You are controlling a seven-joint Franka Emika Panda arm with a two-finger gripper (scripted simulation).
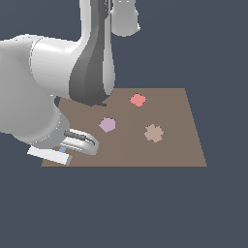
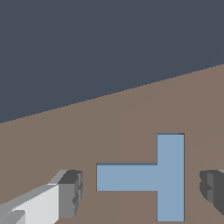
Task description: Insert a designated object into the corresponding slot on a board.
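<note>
The light-blue T-shaped block (image 2: 168,177) lies flat on the brown board (image 2: 131,118). My gripper (image 2: 141,192) is low over it. One finger (image 2: 70,192) and the other finger (image 2: 212,188) stand on either side of the T with a gap to it, so the gripper is open. A thin dark line runs along one end of the T; the rest of the slot is hidden. In the exterior view my gripper (image 1: 60,152) is at the board's (image 1: 184,145) near corner on the exterior view's left. Only a speck of the blue T (image 1: 62,150) shows there.
A pink-red piece (image 1: 138,100), a lilac pentagon (image 1: 107,124) and a tan piece (image 1: 153,132) lie on the board. My arm's big links (image 1: 72,72) hide the board's far corner on the exterior view's left. The board's edge (image 2: 109,94) runs close behind the T.
</note>
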